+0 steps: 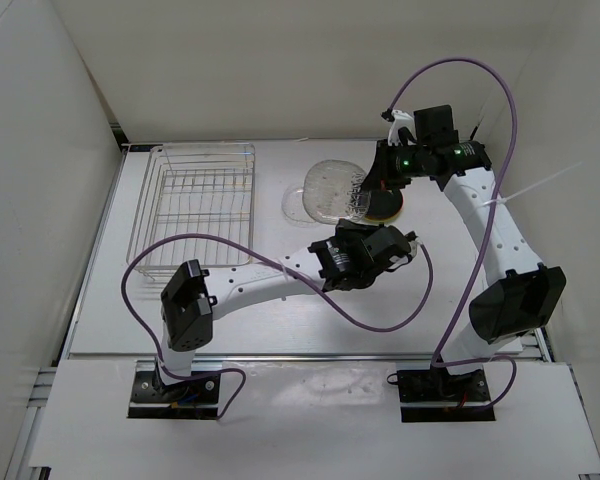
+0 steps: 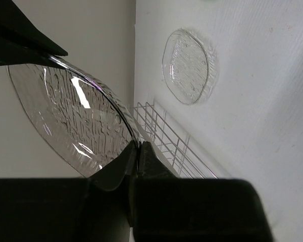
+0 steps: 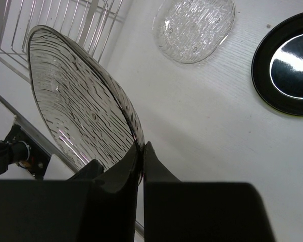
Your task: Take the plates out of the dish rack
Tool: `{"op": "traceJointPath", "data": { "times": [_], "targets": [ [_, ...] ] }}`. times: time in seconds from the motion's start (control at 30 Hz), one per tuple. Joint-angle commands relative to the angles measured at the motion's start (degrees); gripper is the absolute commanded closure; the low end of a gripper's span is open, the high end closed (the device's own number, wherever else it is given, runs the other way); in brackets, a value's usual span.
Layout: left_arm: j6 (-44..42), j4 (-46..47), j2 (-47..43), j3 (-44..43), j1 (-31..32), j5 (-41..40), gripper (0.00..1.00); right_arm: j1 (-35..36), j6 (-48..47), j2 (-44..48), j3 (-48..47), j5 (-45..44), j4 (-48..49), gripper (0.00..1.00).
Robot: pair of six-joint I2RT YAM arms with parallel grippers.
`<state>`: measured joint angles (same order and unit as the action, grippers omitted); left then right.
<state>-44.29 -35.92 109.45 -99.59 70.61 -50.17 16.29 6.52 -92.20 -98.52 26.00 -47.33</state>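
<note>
Gripping clear plate (image 2: pixel 65 116) by rim in closed left end effector (image 2: pixel 138 147); pinching same clear plate (image 3: pixel 76 96) in right end effector (image 3: pixel 141 147), above table (image 3: pixel 202 116), near black plate (image 3: pixel 288 63) and rack (image 1: pixel 195 190).

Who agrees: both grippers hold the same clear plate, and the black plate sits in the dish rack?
No: the black plate lies on the table, outside the dish rack, per the right wrist view. The left gripper and right gripper do hold the same clear plate.

My white table (image 1: pixel 310 325) carries the wire rack (image 1: pixel 200 195) at far left, one clear plate (image 3: pixel 194 27) lying flat near it, and a black plate (image 3: pixel 288 63) further right.
</note>
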Motion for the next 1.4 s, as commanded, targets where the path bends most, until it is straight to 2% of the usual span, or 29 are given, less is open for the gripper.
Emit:
{"op": "traceJointPath", "data": {
  "times": [0.0, 0.07, 0.13, 0.17, 0.23, 0.27, 0.47, 0.5, 0.53, 0.67, 0.83, 0.97, 1.07, 1.1, 1.2, 1.23, 1.37],
  "targets": [
    [-0.1, 2.3, -0.5, -2.4, -0.1, -0.6, 0.89, 0.7, -0.6, 2.5, 1.0, 0.5, 1.4, 1.0],
    [0.5, 3.1, -0.5, -2.4, -0.6, -0.6, 0.88, 0.7, -0.1, 2.5, 1.0, -0.1, 1.5, 1.0],
    [1.2, 3.1, 0.1, -2.4, -1.2, -0.6, 0.74, 0.7, 0.5, 3.0, 1.0, -0.7, 2.0, 1.0],
    [1.9, 3.1, 0.2, -2.4, -1.2, -0.6, 0.58, 0.7, 0.5, 3.0, 1.0, -1.2, 2.0, 1.0],
    [2.7, 2.4, 0.2, -2.4, -1.7, -0.6, 0.34, 0.7, 1.0, 3.0, 1.0, -1.2, 2.0, 1.0],
    [2.7, 1.9, 0.2, -2.4, -1.7, 0.0, 0.3, 0.7, 1.0, 3.0, 1.0, -1.2, 2.0, 1.0],
    [5.4, 0.1, -0.9, -1.3, -2.2, 1.7, 0.26, 0.7, 1.6, 3.0, 1.0, -2.3, 2.0, 1.0],
    [6.0, 0.1, -0.9, -0.8, -2.2, 1.7, 0.11, 0.7, 1.6, 3.0, 1.0, -2.3, 2.0, 1.0],
    [6.7, -1.3, -0.9, -0.8, -2.2, 1.7, 0.0, 0.7, 2.3, 2.5, 0.5, -3.4, 2.5, 1.0],
    [9.6, -7.7, -4.4, 0.4, -2.2, 7.4, 0.0, -1.5, 3.5, 0.2, -2.2, -6.4, 2.5, 1.0],
    [11.7, -15.5, -11.1, -0.4, -2.8, 13.9, 0.0, -4.3, 3.5, -8.9, -10.0, -6.9, 0.0, 1.0],
    [13.9, -23.1, -14.8, -5.0, -6.7, 19.5, 0.0, -5.0, 1.6, -15.6, -17.3, -8.0, 0.6, 1.0],
    [13.9, -25.9, -16.7, -8.7, -14.0, 23.0, 0.0, -5.0, 0.2, -22.4, -25.3, -8.5, -0.1, 1.0],
    [14.7, -25.9, -17.6, -9.8, -19.3, 25.8, 0.0, -5.0, -0.5, -25.3, -26.4, -8.0, -0.7, 1.0],
    [16.8, -25.9, -19.0, -13.5, -28.5, 31.9, 0.0, -4.3, -2.7, -29.0, -27.7, -6.7, -0.7, 0.99],
    [17.8, -24.9, -19.7, -14.1, -34.9, 33.2, 0.0, -2.9, -2.7, -29.7, -27.7, -6.7, -0.7, 0.99],
    [22.4, -24.9, -20.9, -17.3, -49.7, 44.9, 0.0, -1.4, -4.2, -34.0, -28.4, -7.3, 1.2, 0.99]
  ]
}}
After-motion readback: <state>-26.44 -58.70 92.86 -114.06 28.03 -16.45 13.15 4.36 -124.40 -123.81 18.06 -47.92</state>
